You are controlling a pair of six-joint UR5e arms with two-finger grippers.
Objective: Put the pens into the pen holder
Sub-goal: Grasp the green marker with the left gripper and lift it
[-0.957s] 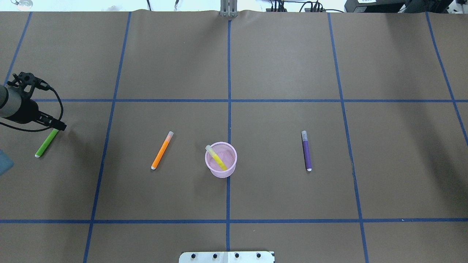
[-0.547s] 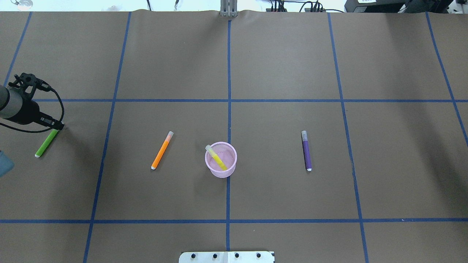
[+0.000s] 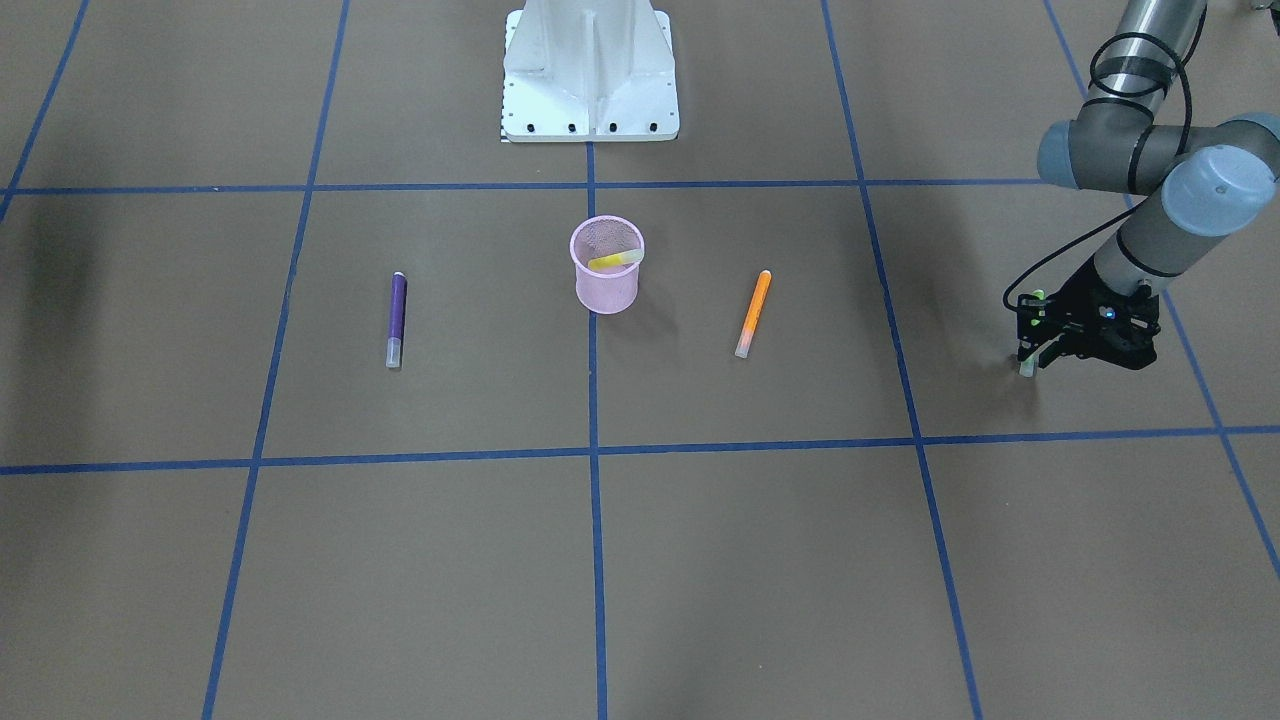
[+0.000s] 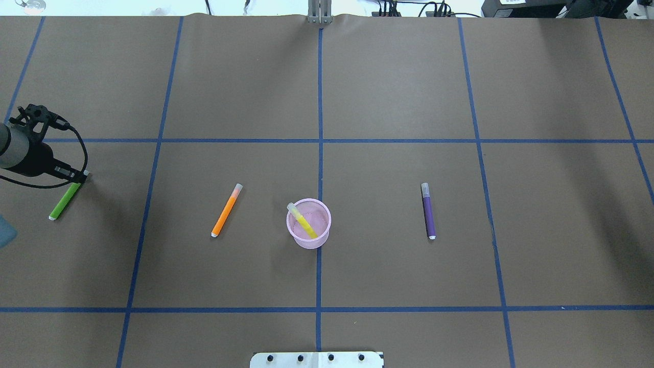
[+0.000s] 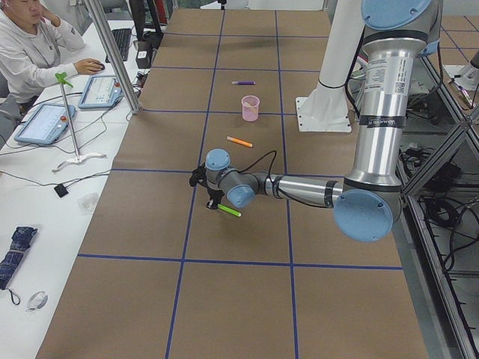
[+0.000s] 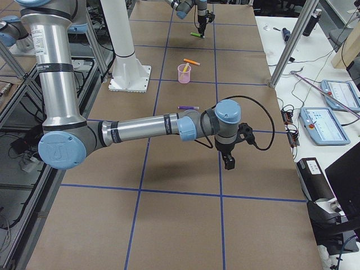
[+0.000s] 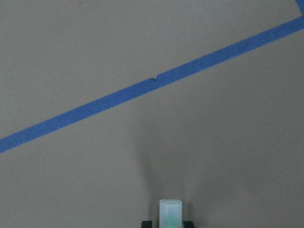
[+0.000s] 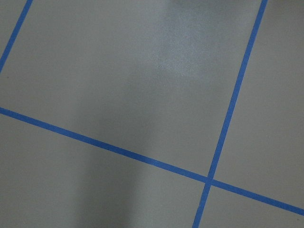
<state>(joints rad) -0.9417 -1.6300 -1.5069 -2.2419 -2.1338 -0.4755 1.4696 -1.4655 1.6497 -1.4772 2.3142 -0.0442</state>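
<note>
The pink mesh pen holder (image 4: 308, 244) stands at the table's middle with the yellow pen (image 4: 302, 221) leaning inside it. The orange pen (image 4: 226, 210) lies to its left and the purple pen (image 4: 428, 211) to its right. The green pen (image 4: 64, 202) lies flat at the far left. My left gripper (image 4: 80, 177) is down at its cap end. In the left wrist view the pale cap (image 7: 170, 213) sits between the fingers, but the gripper is not yet shut on it. My right gripper (image 6: 229, 163) hovers over bare table. I cannot tell whether it is open.
Blue tape lines divide the brown table cover. The white robot base (image 3: 590, 70) stands on the near side of the holder. A side table with tablets and a seated operator (image 5: 30, 52) runs along the far edge.
My left gripper has shifted slightly left over the green pen's cap end, and the cap tip now shows beside it. The pens and the holder have not moved.
</note>
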